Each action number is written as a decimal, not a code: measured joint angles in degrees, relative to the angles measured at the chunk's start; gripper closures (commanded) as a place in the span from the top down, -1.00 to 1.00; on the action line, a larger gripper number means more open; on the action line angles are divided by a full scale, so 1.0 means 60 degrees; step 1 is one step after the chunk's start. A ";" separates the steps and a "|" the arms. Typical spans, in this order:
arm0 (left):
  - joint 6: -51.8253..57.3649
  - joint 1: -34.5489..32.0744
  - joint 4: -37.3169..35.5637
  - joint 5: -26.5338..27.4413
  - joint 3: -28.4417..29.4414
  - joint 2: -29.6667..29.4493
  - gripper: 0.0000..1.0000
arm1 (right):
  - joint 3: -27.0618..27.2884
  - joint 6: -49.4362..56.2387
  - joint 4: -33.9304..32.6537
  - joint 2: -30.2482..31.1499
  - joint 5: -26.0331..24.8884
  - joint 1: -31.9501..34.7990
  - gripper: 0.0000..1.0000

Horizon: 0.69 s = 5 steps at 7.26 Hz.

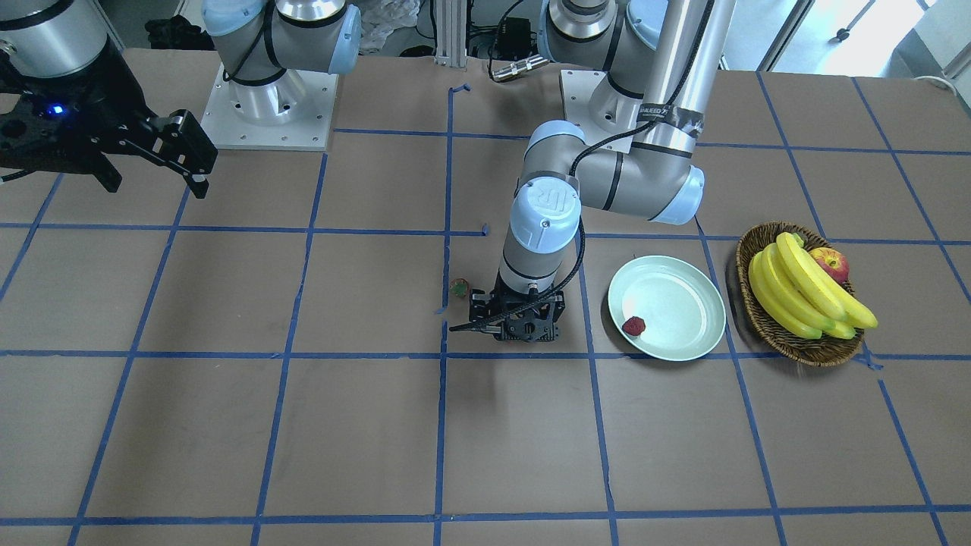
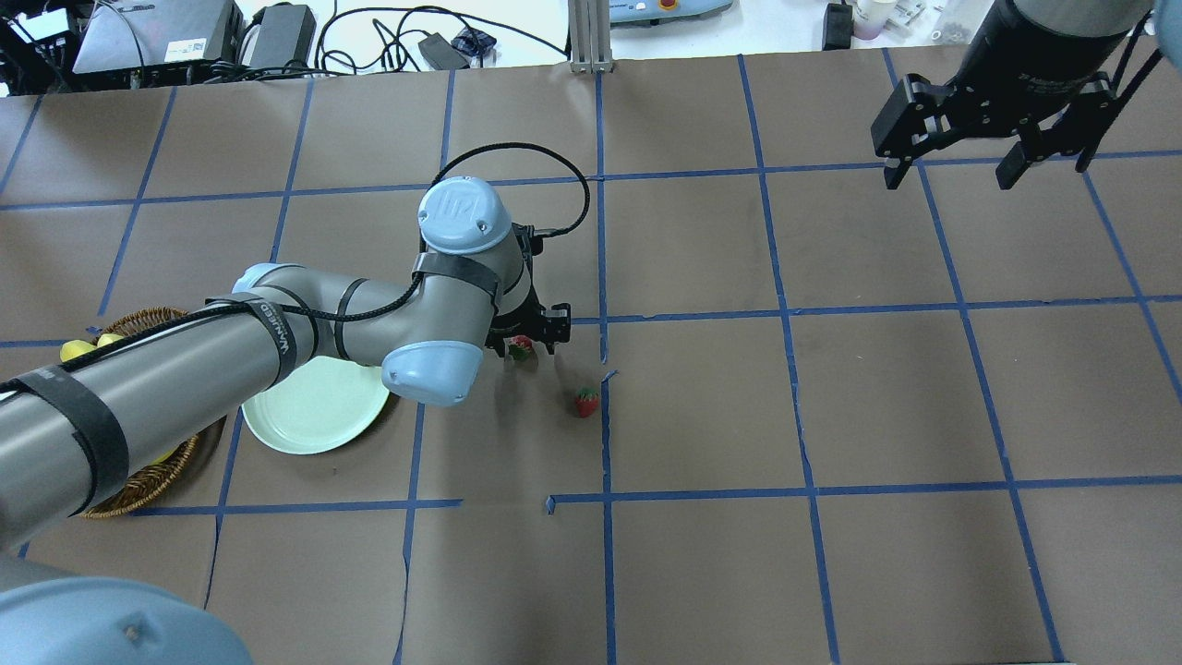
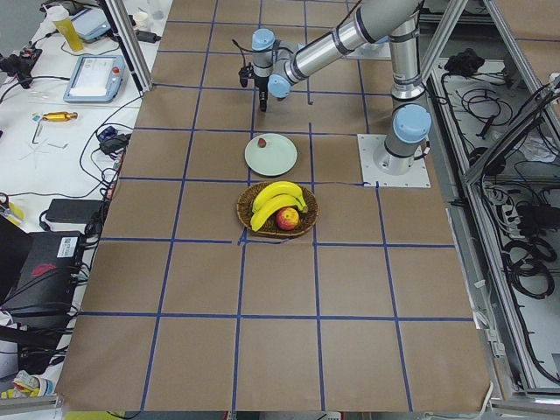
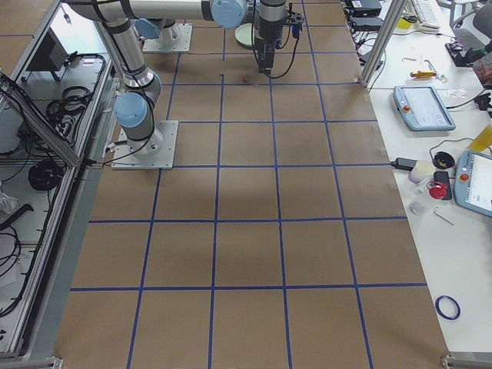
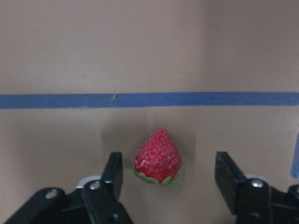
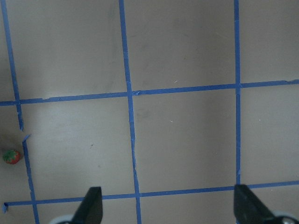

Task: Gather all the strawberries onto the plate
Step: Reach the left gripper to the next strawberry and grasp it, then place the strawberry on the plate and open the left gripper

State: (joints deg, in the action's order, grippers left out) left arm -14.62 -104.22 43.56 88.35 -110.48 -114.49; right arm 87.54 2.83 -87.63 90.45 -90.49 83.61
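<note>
Red on brown paper: 1 strawberry (image 5: 158, 156) lies on the table (image 1: 303, 425) just short of a blue tape line (image 5: 149, 100), green cap towards the wrist camera. The left gripper (image 5: 169, 168) is lowered around it with its fingers (image 5: 114, 172) spread wide, a gap on each side and nothing touched, so it looks set to straddle the berry before closing. A second strawberry (image 1: 633, 326) already sits near the rim of the mint-green plate (image 1: 675, 303), which lies just beside the left arm, so the carry should be brief. A third strawberry (image 2: 586, 402) rests loose on the paper near the left gripper, by a tape crossing. That leaves 2 of 3 to collect. The right gripper (image 2: 951, 171) hangs high, well apart and open, holding nothing, probably parked clear. The basket (image 1: 758, 318) of bananas (image 1: 796, 292) and an apple (image 1: 832, 264) stands beyond the plate.
</note>
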 measured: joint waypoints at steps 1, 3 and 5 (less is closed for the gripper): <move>0.0042 -0.0007 0.0014 0.0082 0.0005 -0.0001 -0.99 | 0.0000 0.0006 0.0000 -0.0001 -0.0004 0.0000 1.00; 0.0218 0.0029 0.0185 0.0440 0.0192 0.0100 -0.98 | 0.0000 0.0008 0.0000 -0.0002 -0.0005 0.0001 1.00; 0.0846 0.0666 0.1442 0.0655 0.0728 0.0534 -0.95 | 0.0000 -0.0010 0.0000 -0.0002 -0.0005 0.0008 1.00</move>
State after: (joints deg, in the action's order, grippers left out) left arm -9.54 -100.22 52.21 92.28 -106.11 -111.29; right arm 87.54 2.77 -87.63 90.44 -90.53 83.66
